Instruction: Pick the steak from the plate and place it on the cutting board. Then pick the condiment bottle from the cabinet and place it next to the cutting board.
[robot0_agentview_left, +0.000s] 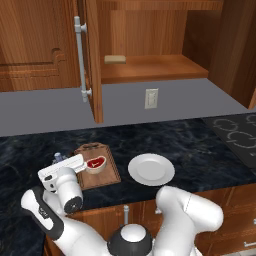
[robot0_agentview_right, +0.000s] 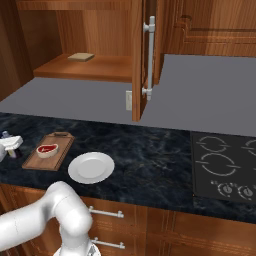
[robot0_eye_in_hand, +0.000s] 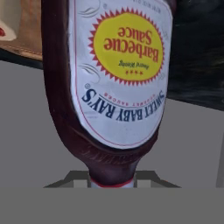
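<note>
Now, in the left base view, the steak (robot0_agentview_left: 96, 163) lies on the board (robot0_agentview_left: 102, 176), which sits on the dark counter (robot0_agentview_left: 200, 145) just left of the empty white plate (robot0_agentview_left: 151, 169). The gripper (robot0_agentview_left: 59, 161) hangs low at the board's left edge, with a bit of the bottle (robot0_agentview_left: 58, 157) showing beside it. Above, the cabinet (robot0_agentview_left: 150, 67) stands open, a flat tan block (robot0_agentview_left: 115, 59) on its shelf.

From the right base view, the steak (robot0_agentview_right: 47, 149) rests on the board (robot0_agentview_right: 45, 155), the plate (robot0_agentview_right: 91, 167) near its right, and the bottle (robot0_agentview_right: 7, 135) peeks out at the far left edge.

Through the hand view, the bottle (robot0_eye_in_hand: 116, 83) looms close, label upside down, cap toward the fingers; whether the fingers grip it cannot be told.
</note>
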